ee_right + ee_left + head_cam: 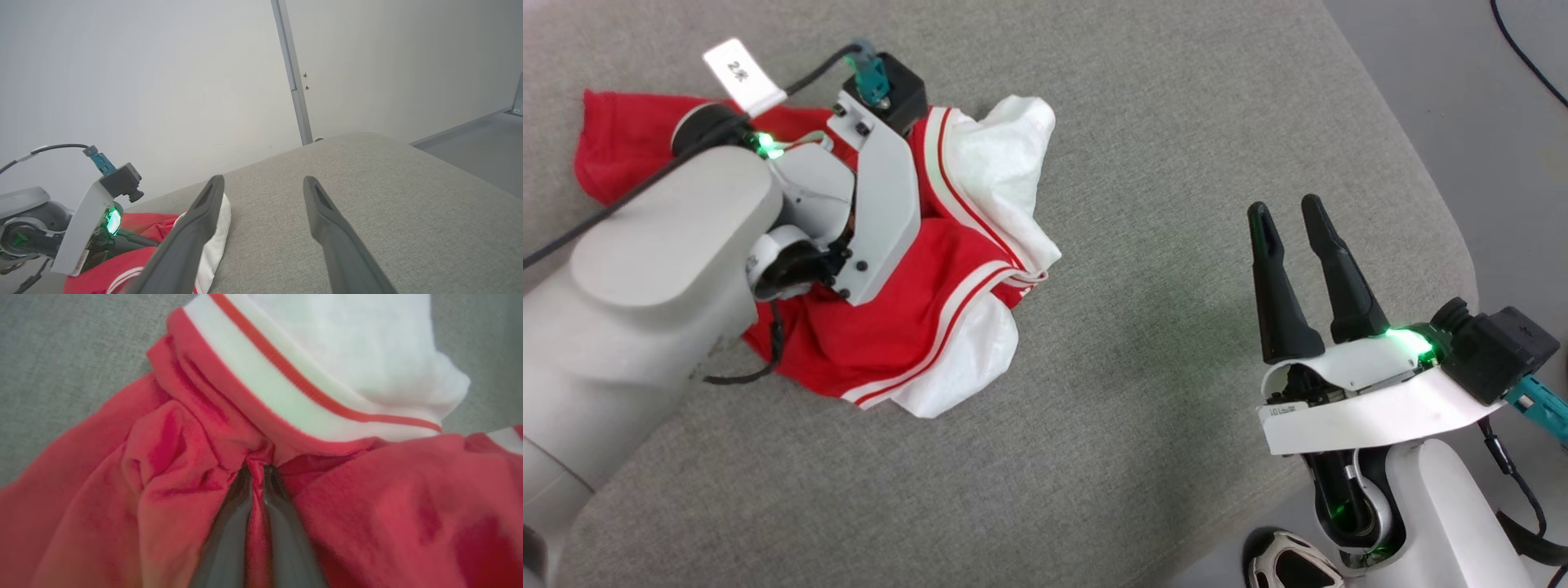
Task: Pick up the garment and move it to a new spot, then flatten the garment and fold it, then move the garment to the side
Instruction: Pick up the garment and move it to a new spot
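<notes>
Pick-up stage of the garment task. The left tool (257,475) is closed on a narrow pinch of red knit just below the striped trim (261,396). The right tool (1284,206) stands open and empty above bare cushion (1160,392), well apart from the cloth. The garment (915,327) lies crumpled on the left part of the grey upholstered cushion, with its white panel (1005,155) bunched at the far side and a second white fold at the near edge. Judged from this, the step in hand is the release of the pinched cloth in place. The pinch takes in only a thin fold, so the jaws should release it gently. The arm should stay low at the cushion while the jaws open and let go of the cloth; dragging would roll the heap tighter and make flattening harder. The right tool is best kept out of the way, ready to take a hem edge later. Count: one garment, two tools (one gripping, one open), one cushion. A red flap (613,151) beyond the left forearm may belong to the garment or be a separate piece; which cannot be told.
</notes>
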Tool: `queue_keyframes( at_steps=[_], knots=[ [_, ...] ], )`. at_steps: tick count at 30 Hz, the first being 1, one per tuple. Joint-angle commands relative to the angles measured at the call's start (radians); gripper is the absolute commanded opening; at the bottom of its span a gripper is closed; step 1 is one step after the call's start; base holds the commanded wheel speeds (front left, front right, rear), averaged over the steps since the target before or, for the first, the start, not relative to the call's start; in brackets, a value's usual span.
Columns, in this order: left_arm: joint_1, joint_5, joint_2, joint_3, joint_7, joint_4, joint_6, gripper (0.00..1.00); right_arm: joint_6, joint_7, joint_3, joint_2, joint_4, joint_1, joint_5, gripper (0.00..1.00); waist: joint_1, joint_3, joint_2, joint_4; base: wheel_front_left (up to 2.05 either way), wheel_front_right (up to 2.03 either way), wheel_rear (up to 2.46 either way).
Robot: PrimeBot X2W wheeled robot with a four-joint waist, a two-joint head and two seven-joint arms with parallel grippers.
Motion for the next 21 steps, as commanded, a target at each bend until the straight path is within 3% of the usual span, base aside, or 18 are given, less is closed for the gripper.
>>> queue_keyframes(
  at_steps=[1, 9, 10, 12, 13, 14, 15, 21],
  knots=[
    [0.103, 0.044, 0.030, -0.051, 0.044, 0.044, 0.009, 0.00, -0.001, -0.001, 0.001, 0.003, -0.004, -0.009, -0.003, 1.00, 0.0000, 0.013, 0.0000, -0.004, 0.00, 0.00, 0.00],
    [0.123, 0.051, 0.024, -0.054, -0.036, 0.028, 0.010, 0.00, -0.001, -0.001, 0.017, 0.003, 0.009, -0.019, -0.029, 1.00, 0.0000, -0.005, 0.0000, 0.020, 0.00, 0.00, 0.00],
    [0.113, 0.040, 0.016, -0.051, -0.067, 0.024, 0.010, 0.21, -0.001, -0.001, 0.016, 0.003, 0.012, -0.019, -0.036, 1.00, 0.0000, -0.013, 0.0000, 0.031, 0.00, 0.00, 0.00],
    [0.089, 0.026, -0.003, -0.045, -0.122, 0.010, 0.009, 0.49, -0.001, -0.001, 0.015, 0.003, 0.020, -0.017, -0.055, 1.00, 0.0000, -0.030, 0.0000, 0.058, 0.00, 0.00, 0.00],
    [0.084, 0.026, -0.013, -0.042, -0.149, -0.001, 0.007, 0.80, -0.001, -0.001, 0.015, 0.003, 0.026, -0.015, -0.069, 1.00, 0.0000, -0.042, 0.0000, 0.073, 0.00, 0.00, 0.00],
    [0.076, 0.020, -0.020, -0.040, -0.183, -0.010, 0.006, 0.96, -0.001, -0.001, 0.015, 0.002, 0.029, -0.015, -0.081, 1.00, 0.0000, -0.054, 0.0000, 0.090, 0.00, 0.00, 0.00],
    [0.073, 0.006, -0.033, -0.037, -0.218, -0.015, 0.006, 1.00, -0.001, -0.001, 0.013, 0.002, 0.035, -0.012, -0.097, 1.00, 0.0000, -0.068, 0.0000, 0.107, 0.00, 0.00, 0.00],
    [0.059, -0.001, -0.073, -0.028, -0.461, -0.030, 0.006, 1.00, -0.001, -0.001, -0.002, 0.002, 0.071, 0.008, -0.169, 1.00, 0.0000, -0.146, 0.0000, 0.211, 0.00, 0.00, 0.00]
  ],
)
